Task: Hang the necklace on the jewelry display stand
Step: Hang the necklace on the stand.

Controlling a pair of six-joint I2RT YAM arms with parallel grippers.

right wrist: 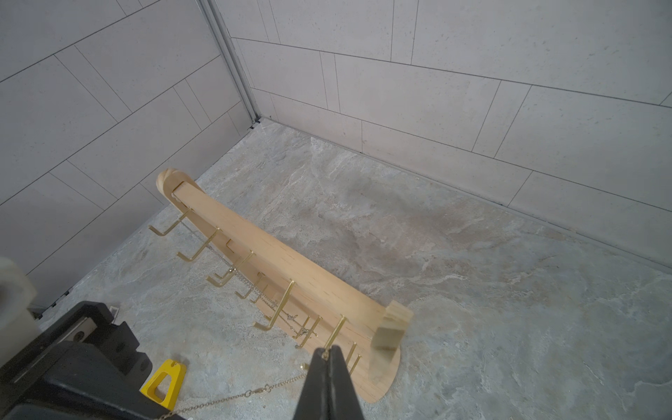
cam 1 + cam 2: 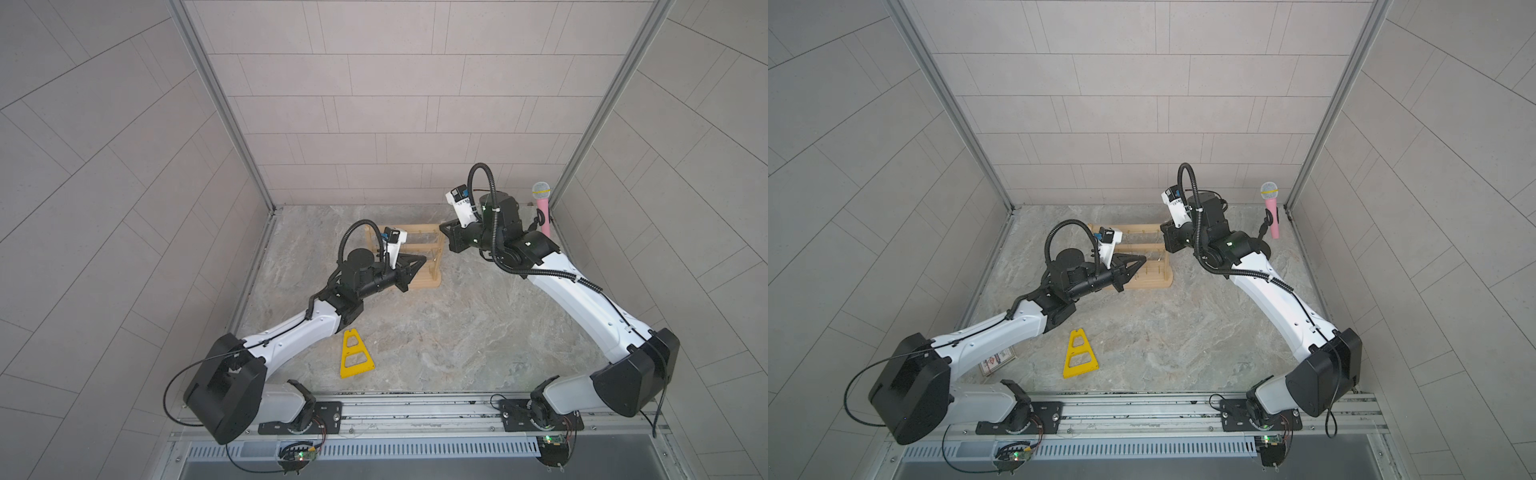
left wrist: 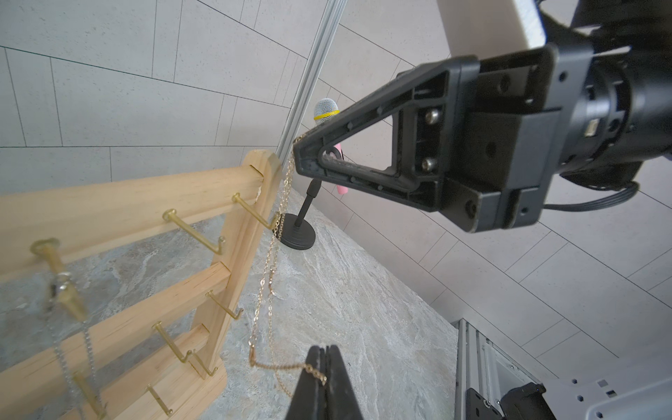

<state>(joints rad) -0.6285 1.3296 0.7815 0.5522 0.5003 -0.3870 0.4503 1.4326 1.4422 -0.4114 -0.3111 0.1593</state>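
Top views: jewelry display stand (image 2: 428, 284) mid frame, between both arms; necklace hard to see.
Left wrist: left gripper (image 3: 325, 358) pinched shut on gold necklace (image 3: 270, 271), bottom middle; right gripper (image 3: 300, 160) pinches its other end, just beside stand's upright. Silver chain (image 3: 89, 349) hangs on hook, lower left.
Right wrist: right gripper tight on necklace, bottom middle.

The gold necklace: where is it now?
In the left wrist view, the gold necklace stretches between left gripper and right gripper, beside the jewelry display stand, at its end nearest the right arm.
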